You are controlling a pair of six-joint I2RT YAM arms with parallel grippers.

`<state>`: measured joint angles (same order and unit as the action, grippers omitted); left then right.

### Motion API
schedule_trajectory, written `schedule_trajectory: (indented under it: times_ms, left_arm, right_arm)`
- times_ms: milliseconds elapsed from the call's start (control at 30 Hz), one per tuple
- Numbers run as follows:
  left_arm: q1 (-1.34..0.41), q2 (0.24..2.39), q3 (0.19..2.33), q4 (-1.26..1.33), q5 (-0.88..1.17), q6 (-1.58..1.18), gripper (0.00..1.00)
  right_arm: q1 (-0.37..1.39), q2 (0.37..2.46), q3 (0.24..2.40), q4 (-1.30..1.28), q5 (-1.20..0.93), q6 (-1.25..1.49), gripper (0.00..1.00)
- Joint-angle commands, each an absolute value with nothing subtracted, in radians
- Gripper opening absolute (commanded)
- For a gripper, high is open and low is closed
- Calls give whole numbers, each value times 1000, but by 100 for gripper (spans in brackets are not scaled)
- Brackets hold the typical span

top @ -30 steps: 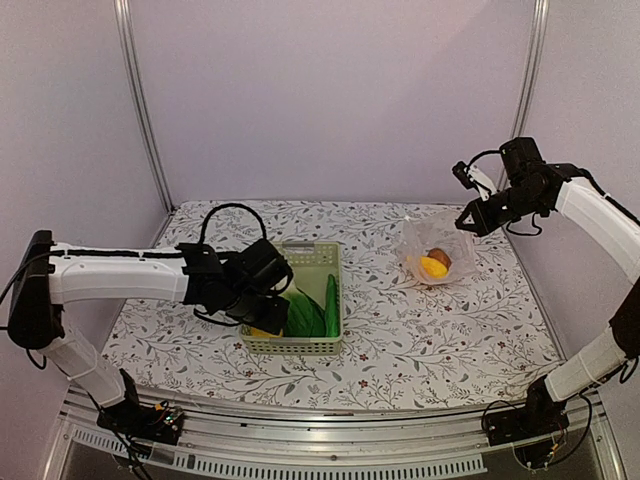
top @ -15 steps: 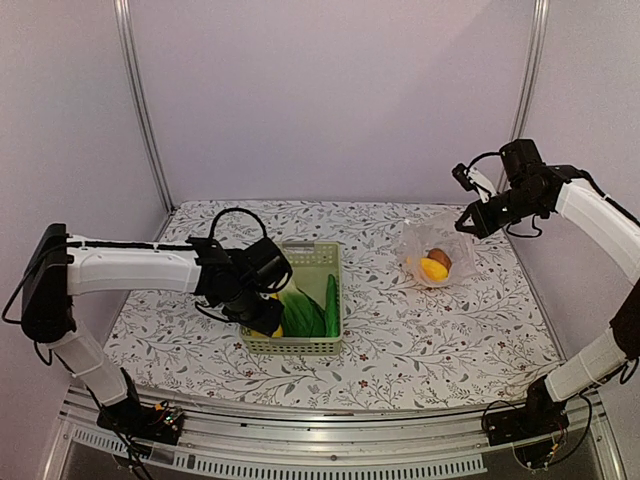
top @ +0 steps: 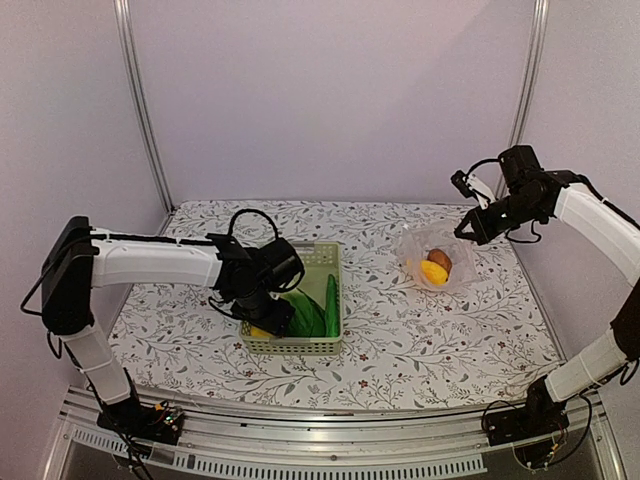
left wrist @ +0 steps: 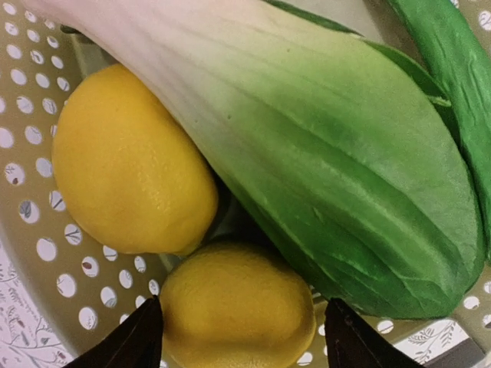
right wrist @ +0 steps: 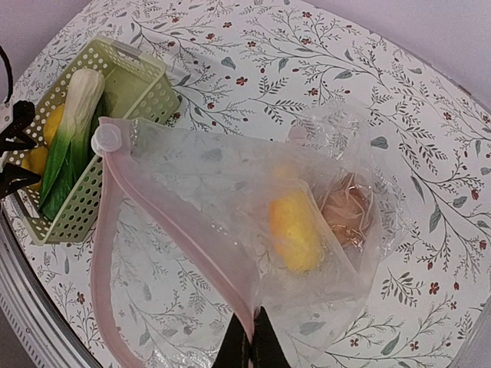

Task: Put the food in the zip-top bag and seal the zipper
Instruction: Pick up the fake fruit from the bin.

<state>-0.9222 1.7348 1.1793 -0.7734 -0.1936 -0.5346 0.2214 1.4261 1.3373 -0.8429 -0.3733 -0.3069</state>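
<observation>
Left claw (left wrist: 242, 341) of mine hung open with the lower lemon (left wrist: 238, 307) lying squarely between its tips, well apart from the right claw (right wrist: 249, 341) pinching the zip-top bag (right wrist: 215, 184).

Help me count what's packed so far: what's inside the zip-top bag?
A yellow lemon and a small brown-orange piece lie inside the zip-top bag. Its crinkled film blurs them, so anything tucked beneath them cannot be seen.

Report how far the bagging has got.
Done: one yellow fruit and the brown piece sit in the zip-top bag, its edge pinched by the right gripper. In hand: the left gripper hangs open around a lemon in the basket. Left: both lemons, bok choy, cucumber, then sealing the zipper.
</observation>
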Motion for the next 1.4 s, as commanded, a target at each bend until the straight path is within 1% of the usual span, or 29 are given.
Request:
schedule_trajectory:
  times_ms: [0,267,400,467,633,867,1367]
  left_arm:
    - [-910,1775,1222,-834,-214,-528,72]
    - [-910,1821,1245,-874,-203,-520,74]
    - [-911,1847,1262,-886,-203,-508,73]
    - [-910,1859,1278,-898,-203,-501,70]
    - [-910,1847,1302,-901,-207,-495,60]
    - [-910,1816,1332,-925,-216,-490,51]
    - [-907,1745,1453,-1013,-278,-483,49]
  right_arm:
    - [219,1396,1321,-828,-383,-313,0]
    - [219,1390,1310,-824,-385,-314,0]
    - [219,1390,1310,-824,-385,-313,0]
    - [218,1392,1312,-825,-386,-313,0]
    - [219,1389,1310,-827,-384,-313,0]
    - [218,1386,1312,-829,-382,-311,0]
    - [218,1377,1319,-833,-376,-314,0]
